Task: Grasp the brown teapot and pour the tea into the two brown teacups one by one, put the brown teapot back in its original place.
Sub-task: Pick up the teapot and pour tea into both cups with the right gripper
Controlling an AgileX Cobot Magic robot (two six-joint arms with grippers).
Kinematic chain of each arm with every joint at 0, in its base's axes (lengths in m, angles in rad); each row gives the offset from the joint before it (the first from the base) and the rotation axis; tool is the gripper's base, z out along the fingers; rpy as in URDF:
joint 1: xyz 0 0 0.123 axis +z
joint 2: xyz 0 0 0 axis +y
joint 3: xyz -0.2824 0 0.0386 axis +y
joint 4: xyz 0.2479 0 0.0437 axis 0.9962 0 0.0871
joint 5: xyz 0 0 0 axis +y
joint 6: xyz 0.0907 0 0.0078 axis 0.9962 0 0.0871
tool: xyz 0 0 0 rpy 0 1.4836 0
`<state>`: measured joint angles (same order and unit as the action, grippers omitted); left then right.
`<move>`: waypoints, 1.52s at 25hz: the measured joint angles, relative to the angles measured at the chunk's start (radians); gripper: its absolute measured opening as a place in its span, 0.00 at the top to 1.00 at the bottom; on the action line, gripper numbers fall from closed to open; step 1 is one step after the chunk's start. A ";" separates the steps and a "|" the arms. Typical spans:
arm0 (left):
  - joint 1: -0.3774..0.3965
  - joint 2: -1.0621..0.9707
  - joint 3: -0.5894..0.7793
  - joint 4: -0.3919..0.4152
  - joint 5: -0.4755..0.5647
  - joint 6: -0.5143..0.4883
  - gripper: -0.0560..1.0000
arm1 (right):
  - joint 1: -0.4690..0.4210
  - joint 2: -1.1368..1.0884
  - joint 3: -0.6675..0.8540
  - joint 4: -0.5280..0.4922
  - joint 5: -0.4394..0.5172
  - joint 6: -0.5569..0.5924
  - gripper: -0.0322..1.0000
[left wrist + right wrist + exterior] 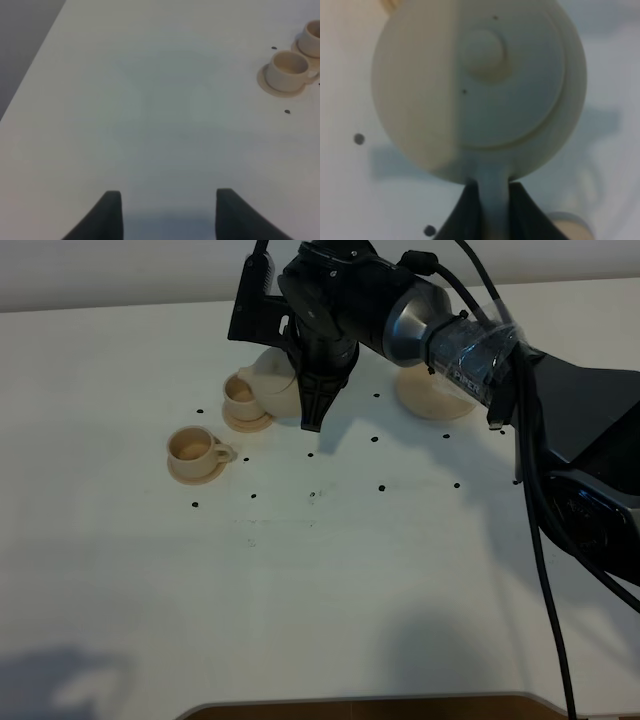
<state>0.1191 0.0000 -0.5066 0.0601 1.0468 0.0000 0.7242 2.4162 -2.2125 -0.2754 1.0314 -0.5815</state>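
My right gripper (311, 410) reaches across to the left and is shut on the loop handle of the brown teapot (272, 378). It holds the teapot tilted over the far brown teacup (240, 395). The right wrist view looks down on the teapot's lid (480, 85), with the handle between the gripper's (492, 217) fingers. The near teacup (193, 447) stands on its saucer, apart from the teapot. The wide tan disc (437, 400) lies bare at the back right. My left gripper (167, 215) is open and empty over bare table; both cups show in its view, the near one (287, 70) and the far one (312, 37).
The white table (330, 570) has small black dots scattered around the middle. The right arm's black body and cables (520, 440) cross the right side. The table's front edge (370, 705) is at the bottom.
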 joint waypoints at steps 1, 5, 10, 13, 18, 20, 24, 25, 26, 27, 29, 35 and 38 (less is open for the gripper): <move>0.000 0.000 0.000 0.000 0.000 0.000 0.53 | 0.000 0.000 0.000 -0.011 0.000 0.001 0.88; 0.000 0.000 0.000 0.000 0.000 0.000 0.53 | 0.000 0.000 0.000 -0.058 0.001 0.011 0.88; 0.000 0.000 0.000 0.000 0.000 0.000 0.53 | 0.000 0.000 0.000 -0.081 0.001 0.016 0.88; 0.000 0.000 0.000 0.000 0.000 0.000 0.53 | 0.006 0.000 0.000 -0.109 0.001 0.016 0.88; 0.000 0.000 0.000 0.000 0.000 0.000 0.53 | 0.031 0.000 0.000 -0.176 0.001 0.016 0.88; 0.000 0.000 0.000 0.000 0.000 0.000 0.53 | 0.038 0.000 0.000 -0.186 0.000 0.016 0.88; 0.000 0.000 0.000 0.000 0.000 0.000 0.53 | 0.048 0.000 0.000 -0.213 0.000 0.016 0.88; 0.000 0.000 0.000 0.000 0.000 0.000 0.53 | 0.049 0.000 0.000 -0.223 -0.001 0.016 0.88; 0.000 0.000 0.000 0.000 0.000 0.000 0.53 | 0.050 0.000 0.000 -0.234 -0.001 0.016 0.88; 0.000 0.000 0.000 0.000 0.000 0.000 0.53 | 0.052 0.000 0.000 -0.241 -0.001 0.016 0.88; 0.000 0.000 0.000 0.000 0.000 0.000 0.53 | 0.056 0.000 0.000 -0.267 -0.001 0.016 0.88; 0.000 0.000 0.000 0.000 0.000 0.000 0.53 | 0.059 0.006 0.000 -0.287 -0.001 0.016 0.88; 0.000 0.000 0.000 0.000 0.000 0.000 0.53 | 0.068 0.019 0.000 -0.312 -0.001 0.016 0.88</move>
<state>0.1191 0.0000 -0.5066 0.0601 1.0468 0.0000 0.7919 2.4350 -2.2125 -0.5870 1.0307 -0.5652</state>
